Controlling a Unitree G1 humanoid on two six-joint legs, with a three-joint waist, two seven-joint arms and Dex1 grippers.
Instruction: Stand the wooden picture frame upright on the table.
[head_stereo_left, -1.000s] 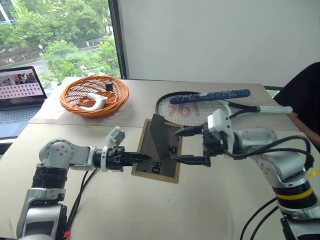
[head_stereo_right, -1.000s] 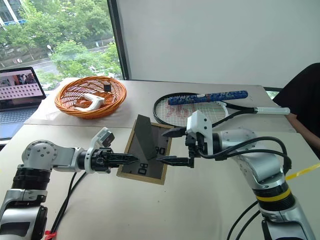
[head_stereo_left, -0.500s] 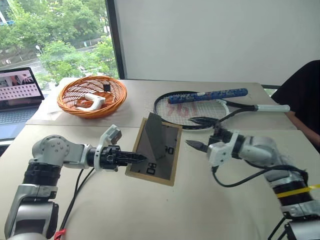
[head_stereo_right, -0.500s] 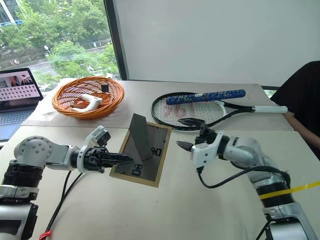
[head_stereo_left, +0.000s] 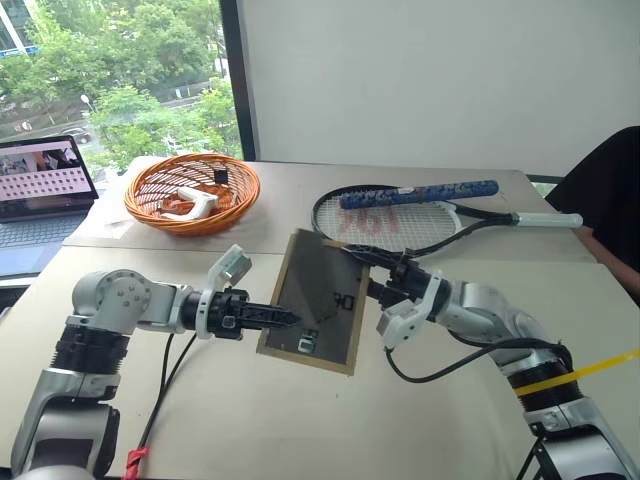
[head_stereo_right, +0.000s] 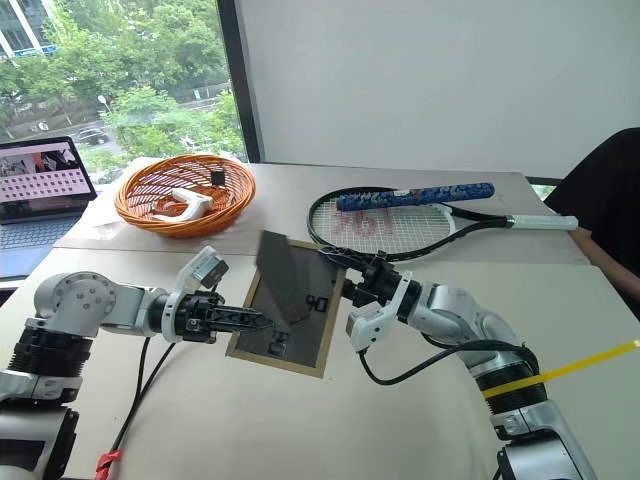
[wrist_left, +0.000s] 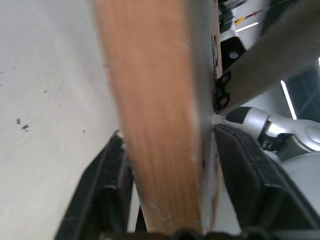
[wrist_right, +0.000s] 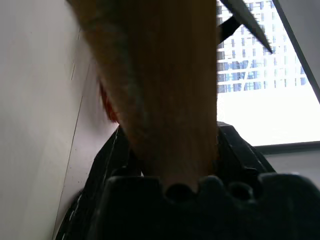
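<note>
Fingers of the right gripper (head_stereo_right: 347, 279) clamp the picture frame's (head_stereo_right: 288, 307) right edge, the left gripper's (head_stereo_right: 262, 321) straddle its left edge loosely, tilted above the table (head_stereo_right: 400, 420)

We see the wooden picture frame (head_stereo_left: 318, 303) at picture centre, back side up, dark backing with black print showing, tilted slightly off the beige bench (head_stereo_left: 300, 420).
</note>
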